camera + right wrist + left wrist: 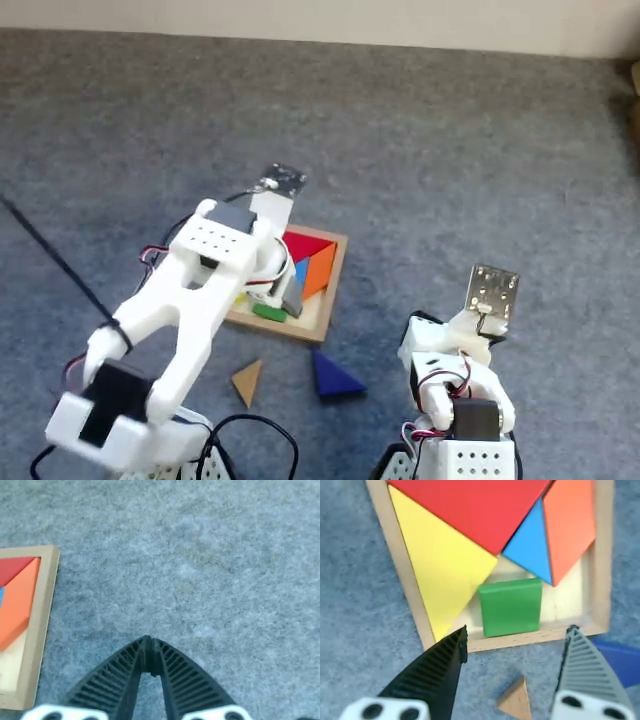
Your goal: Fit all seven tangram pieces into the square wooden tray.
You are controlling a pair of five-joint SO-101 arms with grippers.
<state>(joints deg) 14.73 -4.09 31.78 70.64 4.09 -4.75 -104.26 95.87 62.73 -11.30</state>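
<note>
a thin black cable (50,258) slants across the left side of the grey carpeted table (450,130). beside it the white left arm (190,300) leans out from the table's near edge and covers the left half of the square wooden tray (338,272) in the high view. the left gripper (517,630) hangs above the tray's near rim, its one black and one grey finger spread wide with nothing between them. the tray lies near the middle of the table, turned a little askew. inside it a large yellow triangle (440,565) lies along the left wall and a large red triangle (470,505) along the far wall. a small light blue triangle (532,545) is wedged between the red one and an orange piece (570,525) at the right wall. a green square (511,606) sits by the near rim with bare wood on either side of it. off the near rim, on the carpet, lie a small tan wooden triangle (247,380) and, to its right, a dark blue triangle (333,378) just beside the tray's near right corner. towards the right end of the near edge stands the right arm (460,400), well apart from the tray. the right gripper (150,641) has its black fingers pressed together on nothing, over bare carpet to the right of the tray's right rim.
</note>
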